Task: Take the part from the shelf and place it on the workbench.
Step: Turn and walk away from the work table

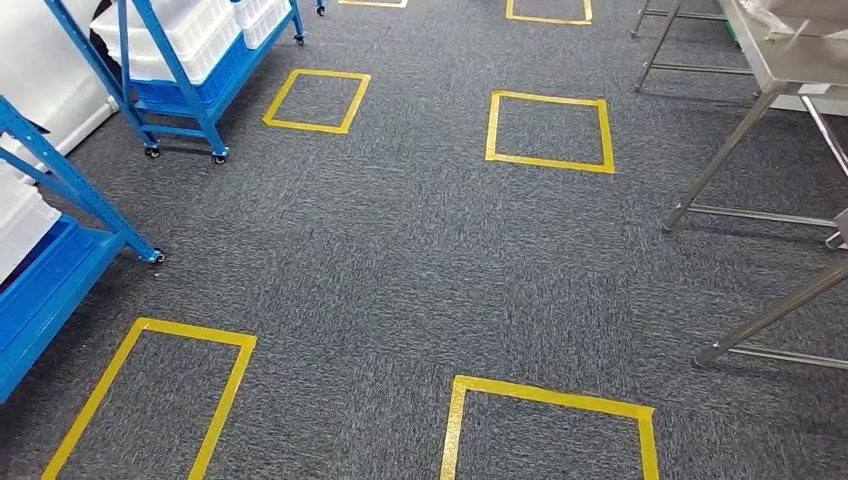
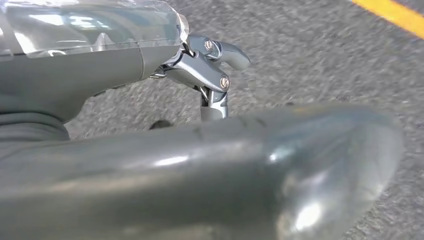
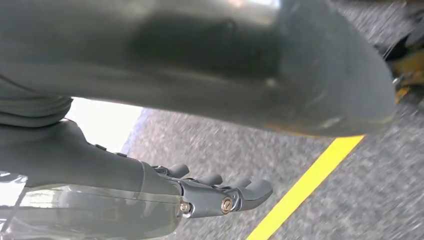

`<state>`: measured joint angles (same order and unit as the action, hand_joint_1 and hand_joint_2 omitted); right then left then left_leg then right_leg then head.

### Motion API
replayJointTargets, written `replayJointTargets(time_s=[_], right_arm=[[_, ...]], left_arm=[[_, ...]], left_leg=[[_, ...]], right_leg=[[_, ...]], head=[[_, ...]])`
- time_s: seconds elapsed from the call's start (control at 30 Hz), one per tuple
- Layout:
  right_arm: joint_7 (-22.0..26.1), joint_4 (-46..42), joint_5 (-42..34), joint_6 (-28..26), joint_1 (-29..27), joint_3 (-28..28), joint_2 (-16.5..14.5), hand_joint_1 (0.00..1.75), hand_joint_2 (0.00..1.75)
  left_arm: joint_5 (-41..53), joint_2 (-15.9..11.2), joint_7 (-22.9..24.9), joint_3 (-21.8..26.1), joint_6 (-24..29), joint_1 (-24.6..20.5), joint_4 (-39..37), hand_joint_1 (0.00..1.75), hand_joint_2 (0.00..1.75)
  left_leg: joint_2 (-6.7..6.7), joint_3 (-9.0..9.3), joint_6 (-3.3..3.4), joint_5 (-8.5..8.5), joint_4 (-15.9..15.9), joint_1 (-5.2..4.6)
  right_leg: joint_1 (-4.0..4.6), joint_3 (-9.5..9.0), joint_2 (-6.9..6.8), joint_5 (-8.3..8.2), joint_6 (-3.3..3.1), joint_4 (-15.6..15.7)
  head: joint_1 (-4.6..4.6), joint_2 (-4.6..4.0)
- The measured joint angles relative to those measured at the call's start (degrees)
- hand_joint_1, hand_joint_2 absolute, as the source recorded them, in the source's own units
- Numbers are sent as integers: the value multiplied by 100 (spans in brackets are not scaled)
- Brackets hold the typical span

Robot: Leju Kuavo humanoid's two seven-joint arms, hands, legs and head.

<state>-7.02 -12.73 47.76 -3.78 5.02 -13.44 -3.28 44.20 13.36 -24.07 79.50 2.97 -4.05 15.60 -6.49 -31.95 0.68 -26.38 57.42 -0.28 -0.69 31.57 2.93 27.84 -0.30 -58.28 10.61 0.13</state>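
Robot facing carpet, shelf (image 1: 170, 60) off left, workbench (image 1: 780, 60) off right. Left hand (image 2: 210, 65) and right hand (image 3: 220, 195) hanging, fingers apart, holding nothing. Part location: cannot tell. Risk: walking misaligned, clipping shelf wheels.

Rough grey carpet (image 1: 420, 250), glossy yellow tape (image 1: 548, 128), blue-painted metal shelf (image 1: 170, 95), bare steel workbench (image 1: 770, 70)

This is a workshop or factory training floor. Grey carpet (image 1: 420, 260) carries squares of yellow tape (image 1: 548, 131) as marked stations. Blue wheeled shelves (image 1: 175, 70) with white plastic bins (image 1: 165, 30) stand far left, and steel workbenches (image 1: 770, 60) on thin legs stand right.
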Motion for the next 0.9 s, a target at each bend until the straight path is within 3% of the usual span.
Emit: replayJointTargets(time_s=[0.03, 0.1, 0.17, 0.2, 0.23, 0.27, 0.3, 0.37, 0.4, 0.47, 0.5, 0.53, 0.6, 0.67, 0.73, 0.77, 0.8, 0.83, 0.9], right_arm=[[-1, -3, 35, 25, 31, 0, 1, 0, 0], [-2, -11, 121, 88, 80, 2, -5, 0, 0], [-16, -14, 204, 152, 120, 7, -18, 0, 0], [-30, -15, 237, 178, 135, 10, -25, 0, 0], [-46, -15, 263, 196, 149, 11, -30, 0, 0], [-59, -15, 284, 208, 162, 13, -36, 0, 0], [-68, -16, 300, 215, 176, 15, -42, 0, 0], [-89, -19, 336, 227, 199, 26, -55, 0, 0], [-103, -19, 351, 237, 205, 34, -58, 0, 0], [-131, -19, 361, 266, 214, 44, -58, 0, 0], [-133, -21, 340, 290, 218, 46, -52, 0, 0], [-122, -23, 293, 309, 217, 44, -32, 0, 0], [-48, -27, 117, 333, 167, 5, 34, 0, 0], [78, -19, -117, 311, 55, -117, 119, 0, 0], [182, 0, -302, 243, -66, -284, 206, 0, 0], [225, 10, -363, 195, -125, -365, 247, 0, 0], [269, 17, -412, 147, -175, -435, 278, 0, 0], [331, 22, -455, 93, -216, -504, 305, 0, 0], [504, 29, -503, -1, -253, -621, 340, 0, 0]], left_arm=[[-6, -1, 154, -3, 29, 5, 1, 0, 0], [-15, 0, 607, -3, 137, -3, -2, 0, 0], [-25, 4, 1056, -2, 266, -21, -8, 0, 0], [-30, 8, 1213, -1, 319, -26, -11, 0, 0], [-36, 11, 1310, 1, 362, -23, -14, 0, 0], [-42, 15, 1373, 3, 395, -18, -16, 0, 0], [-53, 16, 1412, 5, 421, -14, -17, 0, 0], [-91, 19, 1438, 9, 471, -21, -19, 0, 0], [-108, 23, 1415, 10, 500, -30, -19, 0, 0], [-118, 35, 1279, 11, 544, -32, -19, 0, 0], [-110, 38, 1138, 11, 537, -20, -17, 0, 0], [-89, 39, 970, 7, 494, -4, -15, 0, 0], [20, 4, 618, -32, 334, 16, -10, 0, 0], [206, -59, 390, -140, 229, 14, -9, 0, 0], [361, -108, 267, -267, 242, 18, -16, 0, 0], [404, -129, 250, -321, 260, 25, -30, 0, 0], [434, -152, 280, -364, 272, 33, -51, 0, 0], [466, -178, 370, -403, 281, 40, -79, 0, 0], [512, -231, 727, -462, 299, 38, -133, 0, 0]], left_leg=[[37, -18, -29, -21, 30, 1], [266, -175, -81, -238, 368, -5], [500, -535, -122, -627, 1122, 17], [541, -714, -143, -766, 1480, 34], [561, -813, -161, -802, 1676, 50], [584, -793, -175, -717, 1630, 66], [629, -658, -184, -545, 1365, 79], [844, -214, -170, -180, 524, 82], [937, -52, -145, -80, 219, 71], [987, 41, -88, -44, 7, 35], [919, 32, -54, -29, -7, 32], [862, 41, -20, -12, -33, 37], [749, 67, 59, 33, -98, 58], [629, 59, 107, 62, -117, 57], [473, 40, 120, 70, -103, 44], [387, 39, 117, 68, -92, 40], [306, 41, 110, 64, -76, 39], [230, 44, 98, 55, -57, 41], [115, 17, 49, 31, -2, 29]], right_leg=[[-7, -10, -54, -14, -34, 24], [-24, -32, -186, -37, -109, 75], [-3, -37, -337, -32, -151, 82], [6, -38, -417, -25, -157, 81], [11, -40, -498, -18, -156, 79], [13, -44, -577, -11, -149, 78], [13, -54, -653, -2, -138, 77], [25, -85, -786, 25, -99, 72], [34, -101, -840, 39, -71, 68], [46, -125, -932, 56, -7, 64], [39, -141, -981, 61, 27, 68], [23, -155, -979, 81, 63, 53], [-7, -73, -756, 279, 116, -196], [-23, 252, -433, 668, 134, -892], [-23, 570, -327, 880, 143, -1526], [-23, 609, -311, 819, 142, -1574], [-24, 542, -292, 650, 136, -1393], [-30, 394, -237, 421, 125, -1038], [-46, 109, 8, 101, 100, -331]], head=[[0, 0], [2, 0], [4, -1], [4, 0], [3, 0], [3, 0], [3, 1], [3, 1], [3, 1], [2, 1], [2, 1], [2, 1], [1, 0], [-1, 0], [-1, 0], [-1, 0], [-1, 1], [-1, 1], [-1, 0]])
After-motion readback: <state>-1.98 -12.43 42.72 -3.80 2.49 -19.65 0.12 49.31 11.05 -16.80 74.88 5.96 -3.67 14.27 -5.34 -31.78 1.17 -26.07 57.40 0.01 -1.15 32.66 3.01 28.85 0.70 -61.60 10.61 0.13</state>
